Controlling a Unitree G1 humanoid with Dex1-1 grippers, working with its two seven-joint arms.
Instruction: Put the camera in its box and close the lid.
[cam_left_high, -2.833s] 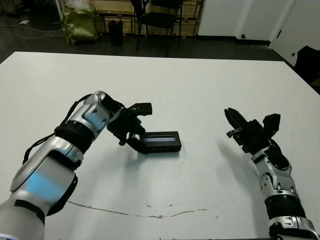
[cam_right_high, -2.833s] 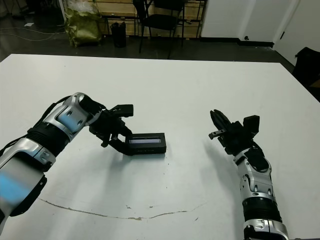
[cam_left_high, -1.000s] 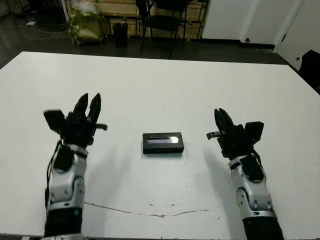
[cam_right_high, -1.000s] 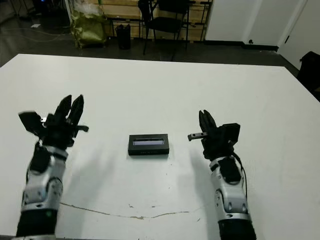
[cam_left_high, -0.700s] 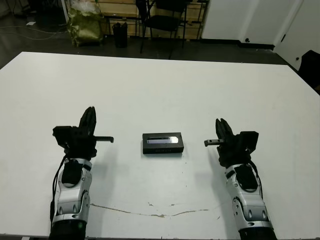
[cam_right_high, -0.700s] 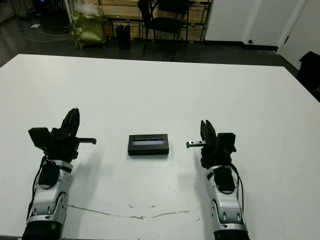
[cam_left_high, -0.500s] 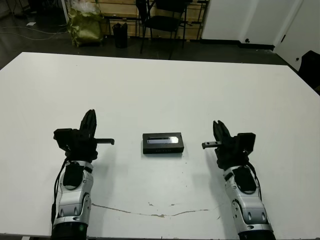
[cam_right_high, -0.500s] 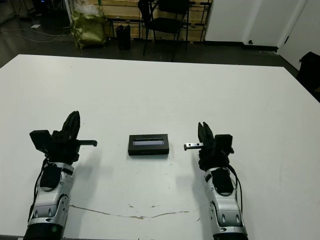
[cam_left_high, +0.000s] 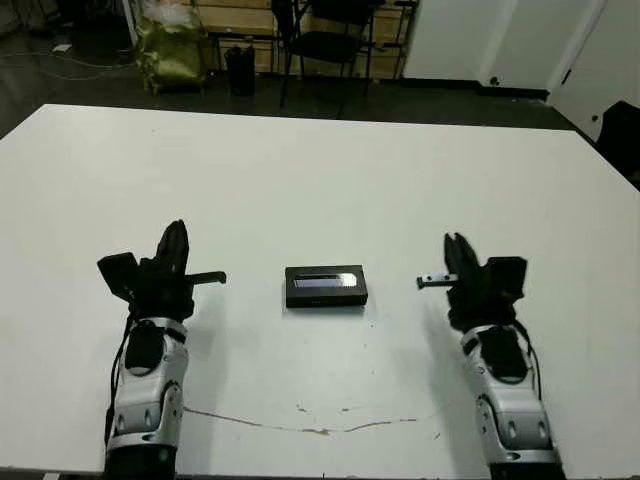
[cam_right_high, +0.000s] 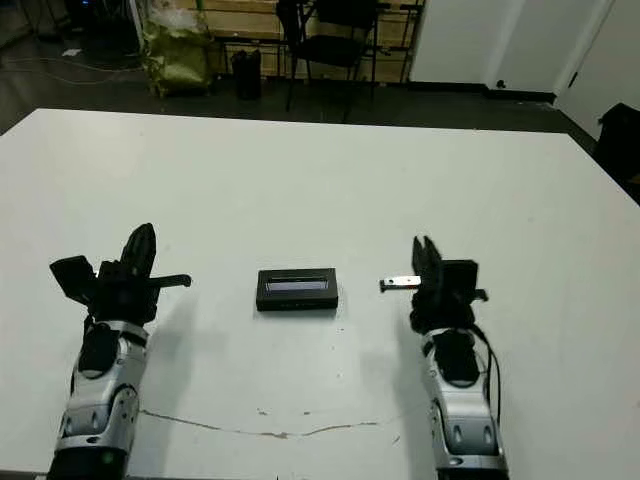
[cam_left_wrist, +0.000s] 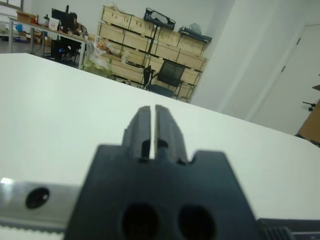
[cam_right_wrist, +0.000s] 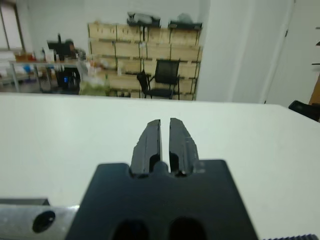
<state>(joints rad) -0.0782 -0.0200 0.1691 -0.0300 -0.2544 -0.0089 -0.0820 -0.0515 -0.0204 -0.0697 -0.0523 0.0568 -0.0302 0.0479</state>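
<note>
Both sets of jaws clenched on nothing: left gripper (cam_left_high: 176, 243) at 9 o'clock and right gripper (cam_left_high: 456, 252) at 3 o'clock of the box (cam_left_high: 326, 287), each well apart from it. Box sits mid-table (cam_left_high: 330, 170), the lid (cam_left_high: 325, 279) seated pale panel up; camera not visible, presumably inside. Judgement: closing step looks done; next move, if any, only a check that the lid sits flush.

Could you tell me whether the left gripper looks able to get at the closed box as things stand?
Probably yes: only bare table lies between the left gripper and the box.
</note>
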